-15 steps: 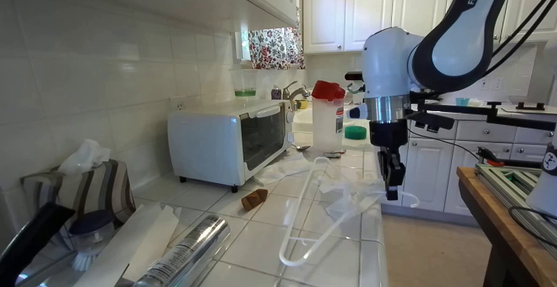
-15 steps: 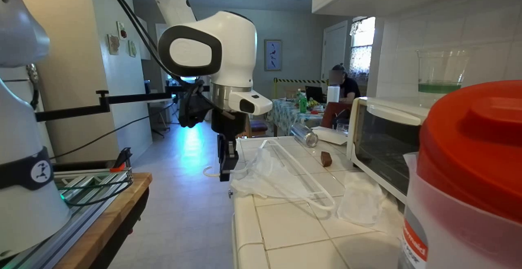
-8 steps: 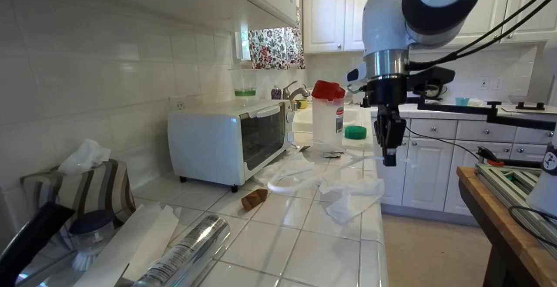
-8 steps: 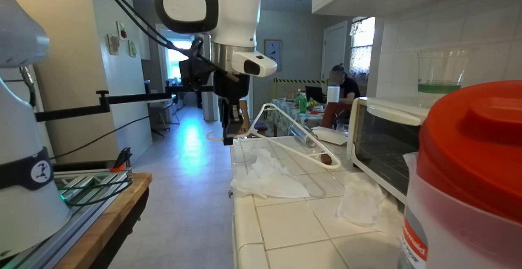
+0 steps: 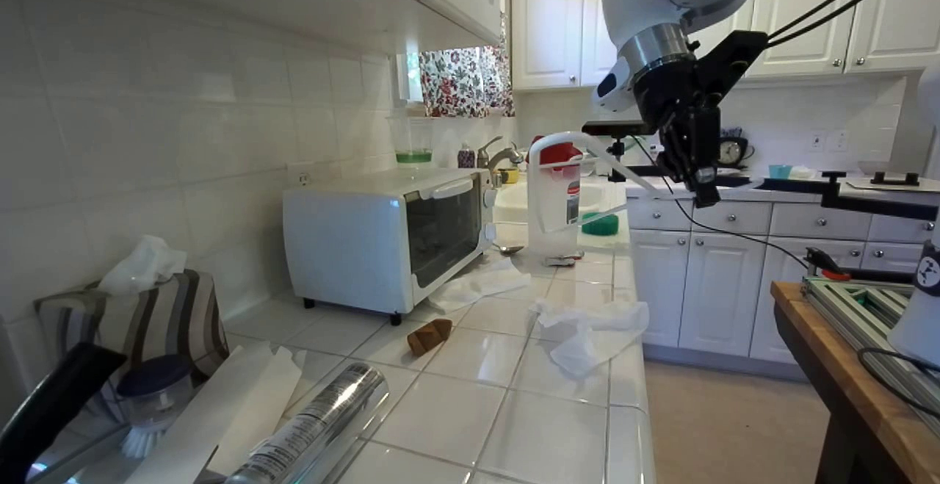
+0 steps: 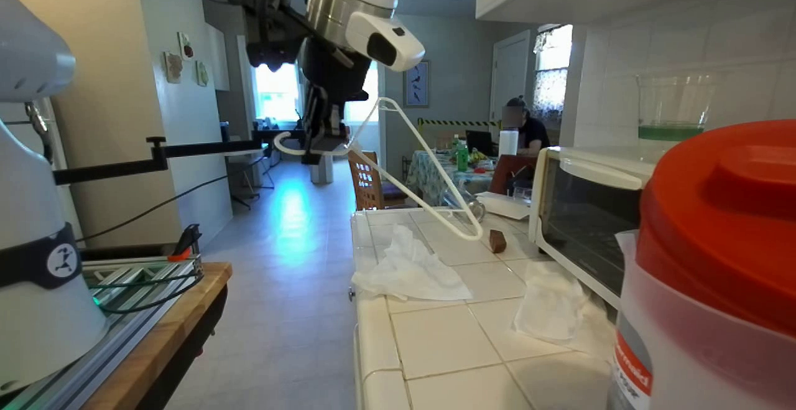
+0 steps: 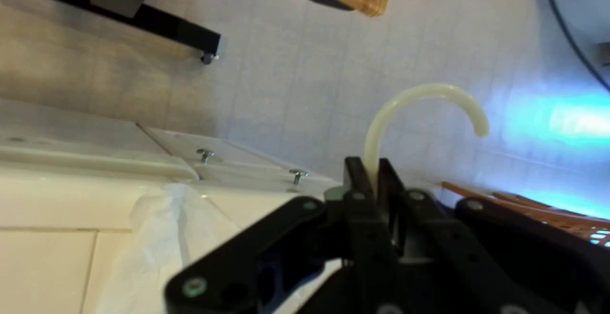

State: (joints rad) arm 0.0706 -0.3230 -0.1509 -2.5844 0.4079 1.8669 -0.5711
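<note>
White triangular hanger [image 6: 429,157], slim and round-cornered, sloping down rightward in an exterior view; at left, the gripper [image 6: 325,147] clamps its hook [image 7: 431,90].

Looks every bit a home kitchen! Boasts white cabinets [image 5: 547,25], a tiled counter [image 5: 547,432], a toaster oven [image 5: 341,249], even a faucet [image 5: 507,154] near a flowered curtain [image 5: 452,84], and gives onto, look there, a cloth-draped dining table [image 6: 428,177] beyond the counter's far end!

Gripper [image 7: 370,167] up & tilted vs. a sec ago. Hanger [image 7: 405,97] rose w/ it, from low over the tissue [image 6: 413,273] to well above the cntr [image 6: 435,335].
</note>
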